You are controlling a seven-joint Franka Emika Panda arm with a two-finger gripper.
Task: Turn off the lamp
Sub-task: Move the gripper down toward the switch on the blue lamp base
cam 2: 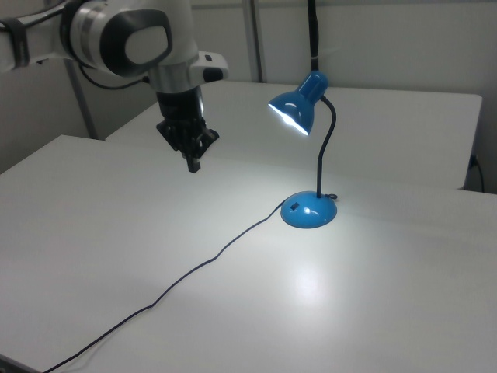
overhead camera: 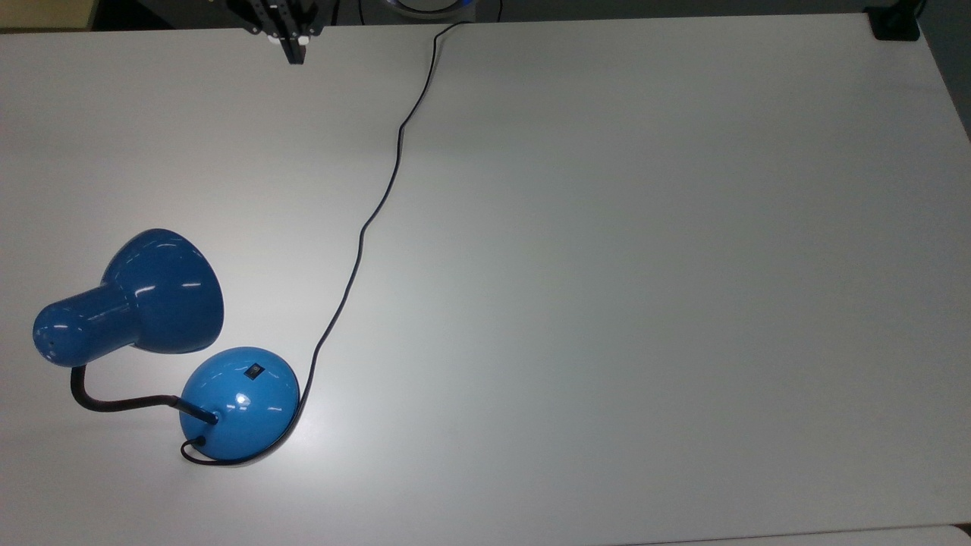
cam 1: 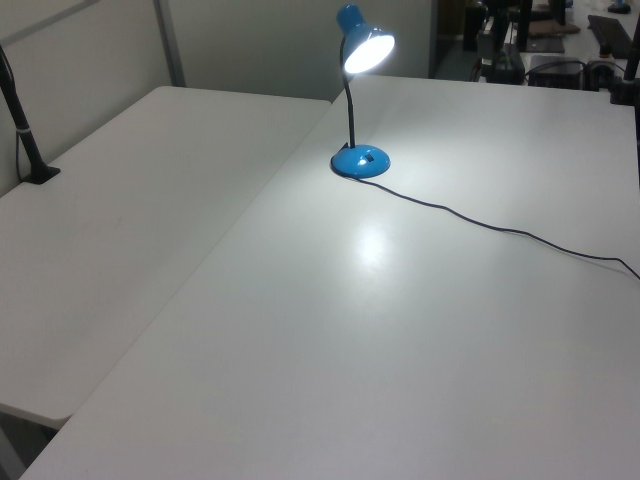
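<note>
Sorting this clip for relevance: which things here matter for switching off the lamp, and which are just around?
Belongs to the job:
- lamp, lit
- rocker switch on its base
- gripper, fingers together, apart from the lamp

Just there:
- cord lying across the table
- black clamp at the table's corner

You have open table (overhead camera: pixel 607 303) right of the lamp (overhead camera: pixel 239 402) in the top view; the cord (overhead camera: pixel 364 227) crosses its far-left part.
</note>
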